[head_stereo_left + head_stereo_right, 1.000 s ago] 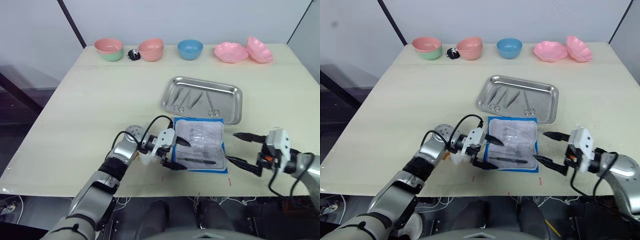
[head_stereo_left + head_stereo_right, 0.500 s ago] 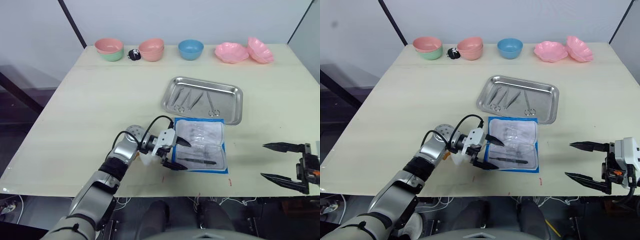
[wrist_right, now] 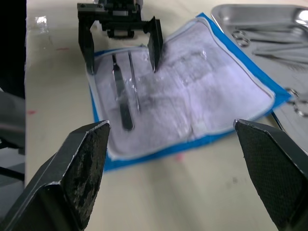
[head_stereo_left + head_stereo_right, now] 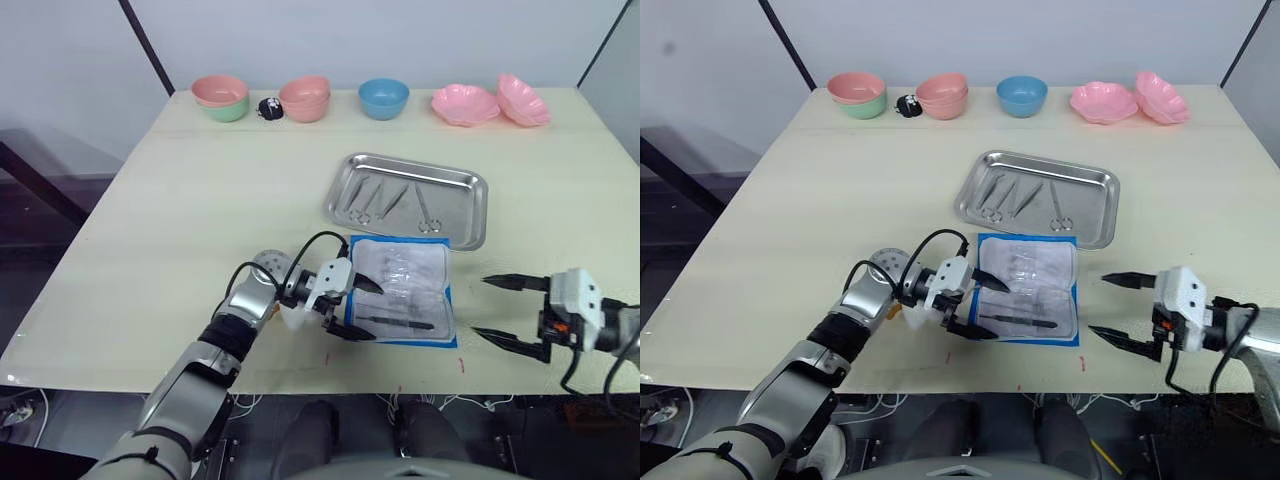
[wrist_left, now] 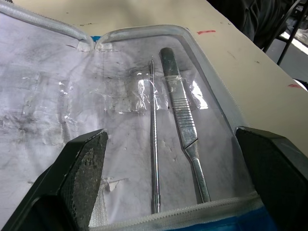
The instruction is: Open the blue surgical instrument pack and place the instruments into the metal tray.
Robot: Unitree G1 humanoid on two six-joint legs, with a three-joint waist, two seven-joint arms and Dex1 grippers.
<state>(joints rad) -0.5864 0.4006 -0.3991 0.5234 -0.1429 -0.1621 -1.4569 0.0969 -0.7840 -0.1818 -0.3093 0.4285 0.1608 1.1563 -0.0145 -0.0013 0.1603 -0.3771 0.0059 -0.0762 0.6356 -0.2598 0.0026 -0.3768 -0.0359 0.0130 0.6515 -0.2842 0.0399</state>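
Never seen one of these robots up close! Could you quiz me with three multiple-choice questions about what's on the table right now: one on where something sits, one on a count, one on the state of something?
1. Where does the blue surgical instrument pack lie relative to the metal tray?
A. inside it
B. on the table just nearer the robot
C. behind it, by the bowls

2. How many instruments remain in the pack?
A. none
B. two
C. five

3. What state is the right gripper in?
A. open and empty
B. shut on a tool
C. shut on the pack

Answers:
1 B: the pack lies open just in front of the tray's near rim.
2 B: the left wrist view shows a thin probe and a flat handle.
3 A: its fingers are spread wide, with nothing between them.
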